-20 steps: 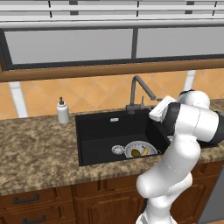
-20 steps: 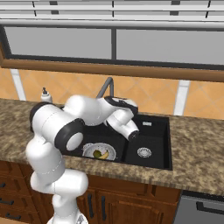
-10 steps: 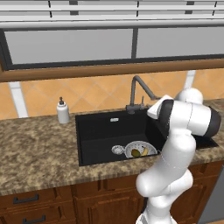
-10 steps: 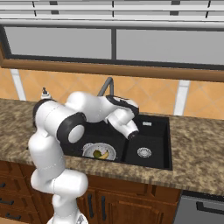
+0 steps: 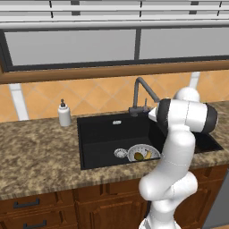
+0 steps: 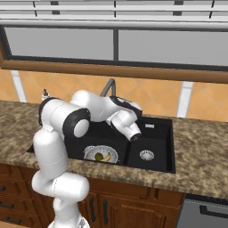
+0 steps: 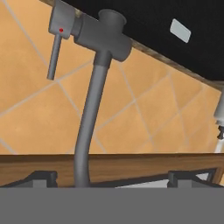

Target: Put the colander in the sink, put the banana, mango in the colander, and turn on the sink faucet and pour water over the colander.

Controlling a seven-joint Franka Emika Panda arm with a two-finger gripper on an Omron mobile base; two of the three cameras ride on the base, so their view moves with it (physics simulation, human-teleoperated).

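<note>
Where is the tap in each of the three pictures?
Left base view: the tap stands behind the sink, centre right, beside the arm.
Right base view: its curved top rises behind the arm, centre left.
Hand view: close up and rolled over, lever upper left.
Shared landmark: the orange tiled wall.

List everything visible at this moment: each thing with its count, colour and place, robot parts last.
sink: one, black, set in the speckled brown counter.
drain: one, silver, on the sink floor beside the colander.
colander: one, white-grey, in the sink.
banana: one, yellow, in the colander.
mango: one, olive-green, in the colander next to the banana.
faucet: one, dark grey, behind the sink, side lever with a red dot; no water running.
soap bottle: one, white, on the counter left of the sink.
counter: one, brown granite, above wooden cabinets.
window: one, grey panes, above the orange tiled wall.
arm: one, white, reaching toward the faucet.
gripper: one, dark fingertips, open, holding nothing.
</note>
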